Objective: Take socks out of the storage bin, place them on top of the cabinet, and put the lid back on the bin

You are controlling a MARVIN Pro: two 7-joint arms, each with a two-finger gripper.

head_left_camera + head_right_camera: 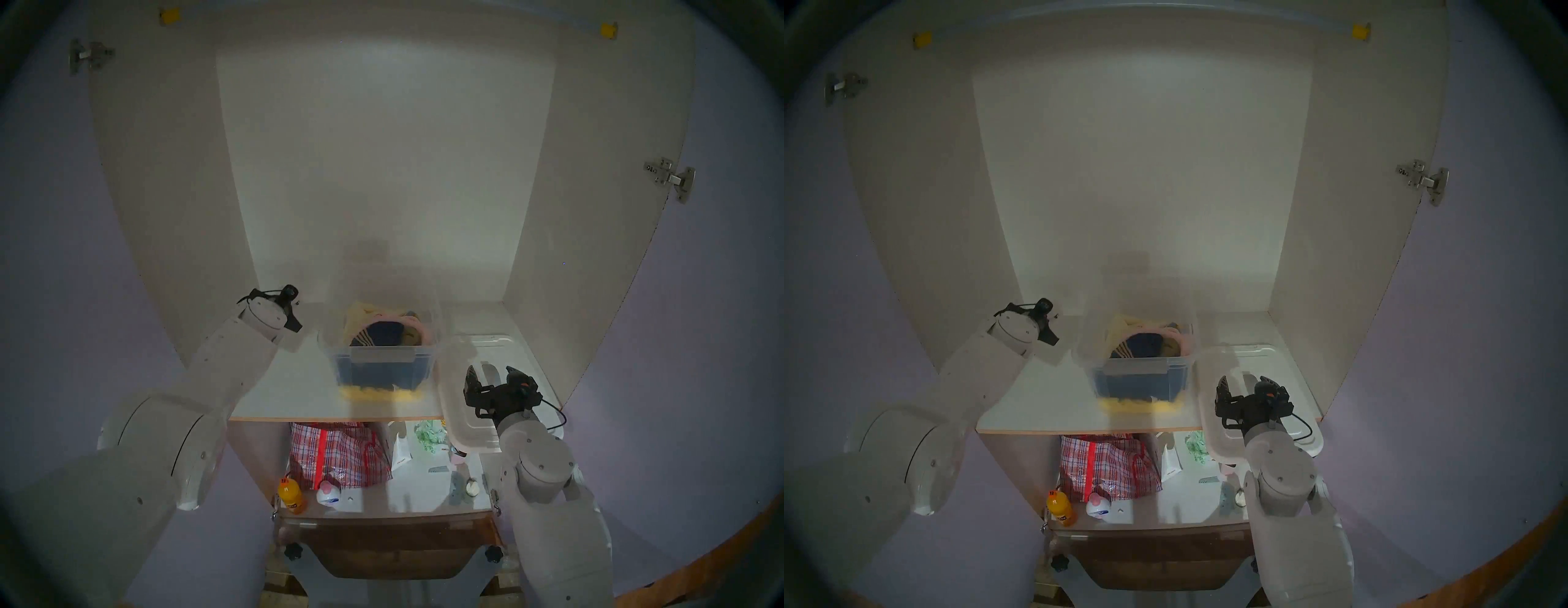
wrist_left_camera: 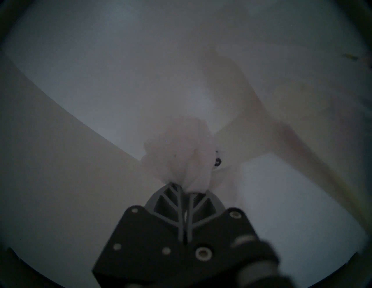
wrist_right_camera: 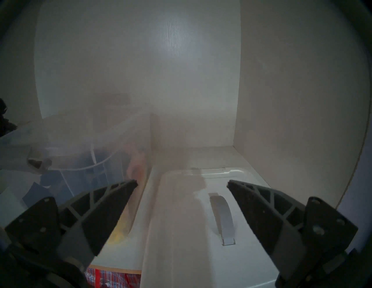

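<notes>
**White socks carried to the shelf's left side**

White fabric, the socks (image 2: 179, 154), is pinched between the pressed-together fingers (image 2: 186, 203) of the left gripper (image 2: 186, 193), beside the storage bin (image 1: 382, 361). The right gripper (image 3: 182, 185) is held spread above the lid (image 3: 201, 231), probably so that its handle can be taken.
</notes>
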